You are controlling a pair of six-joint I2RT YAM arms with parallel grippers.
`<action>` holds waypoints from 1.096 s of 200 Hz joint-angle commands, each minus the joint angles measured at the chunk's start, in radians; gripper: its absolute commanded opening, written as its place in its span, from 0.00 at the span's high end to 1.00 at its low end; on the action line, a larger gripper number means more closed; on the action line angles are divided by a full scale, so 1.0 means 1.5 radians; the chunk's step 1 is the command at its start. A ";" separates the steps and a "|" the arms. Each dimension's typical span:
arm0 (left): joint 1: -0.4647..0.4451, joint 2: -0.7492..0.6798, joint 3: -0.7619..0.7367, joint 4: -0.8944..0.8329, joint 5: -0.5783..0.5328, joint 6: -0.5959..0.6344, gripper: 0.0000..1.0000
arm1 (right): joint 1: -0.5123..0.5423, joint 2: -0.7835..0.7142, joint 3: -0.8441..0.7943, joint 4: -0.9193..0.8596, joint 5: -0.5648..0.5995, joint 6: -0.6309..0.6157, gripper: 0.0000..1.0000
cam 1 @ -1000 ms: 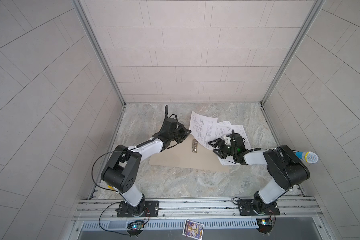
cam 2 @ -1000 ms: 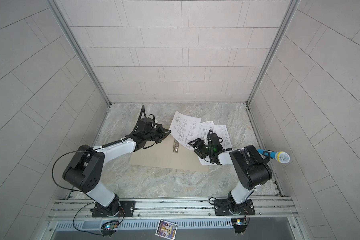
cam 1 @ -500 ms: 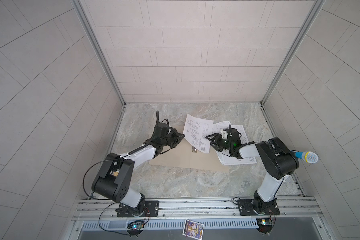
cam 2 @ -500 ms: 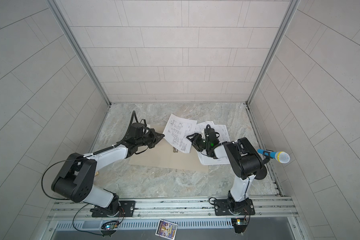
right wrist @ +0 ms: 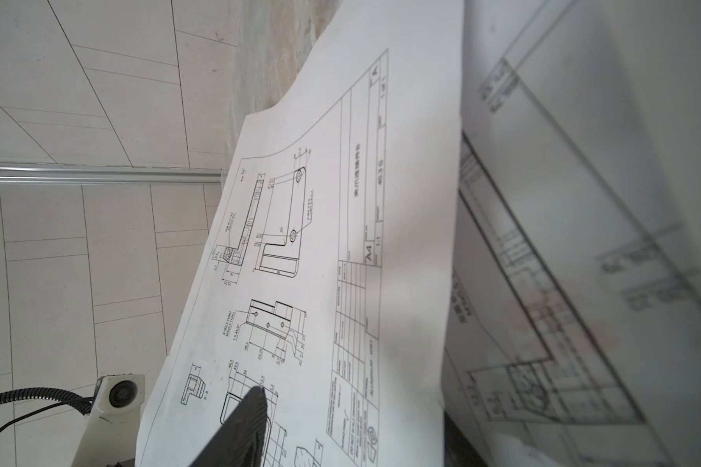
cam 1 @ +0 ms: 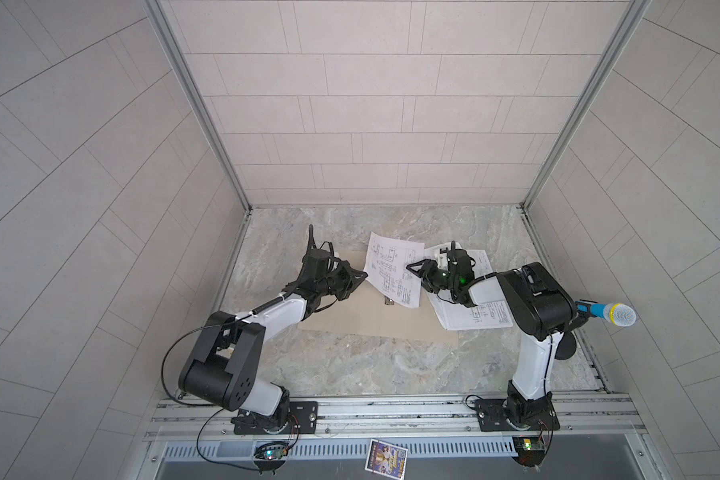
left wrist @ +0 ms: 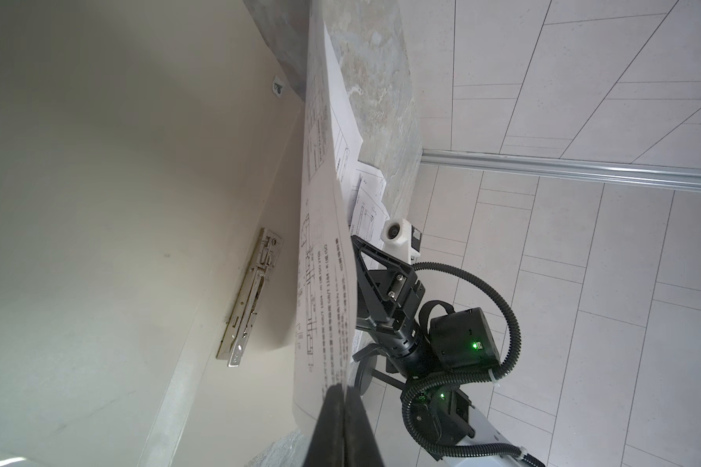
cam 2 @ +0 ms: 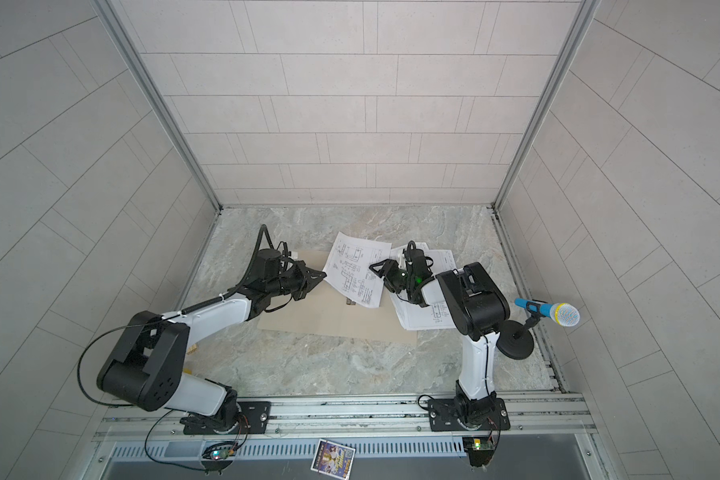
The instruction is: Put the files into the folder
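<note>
Folder [cam 1: 350, 322]: one, tan, lying open and flat, with one metal clip [cam 1: 388, 302] on its spine. Over that spine hangs one lifted sheet [cam 1: 393, 270]. It has been carried leftward in the last second, so it now covers the folder's middle and looks nearly ready to lay in. The left gripper [cam 1: 362, 275] is clamped on the sheet's edge above the folder's left half. The right gripper [cam 1: 416, 276], narrowing, has its jaws apart at the opposite edge. At the folder's right end wait the other files [cam 1: 474, 316], at least two, overlapping.
</note>
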 commanded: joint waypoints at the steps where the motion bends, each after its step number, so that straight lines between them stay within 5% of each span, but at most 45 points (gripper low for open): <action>1: 0.007 0.007 -0.019 0.032 0.019 0.000 1.00 | -0.006 -0.004 0.019 -0.017 -0.003 -0.028 0.44; 129: 0.026 0.047 -0.030 -0.006 0.036 0.075 0.98 | -0.008 0.031 0.083 -0.057 -0.028 -0.092 0.81; 161: 0.033 0.036 0.001 -0.149 0.016 0.172 0.76 | -0.008 0.034 0.101 -0.095 -0.028 -0.123 0.96; 192: 0.060 0.011 0.017 -0.227 0.001 0.216 0.47 | -0.008 0.034 0.119 -0.130 -0.023 -0.148 1.00; 219: 0.119 -0.010 0.055 -0.356 -0.041 0.310 0.34 | -0.007 0.027 0.137 -0.174 -0.018 -0.179 1.00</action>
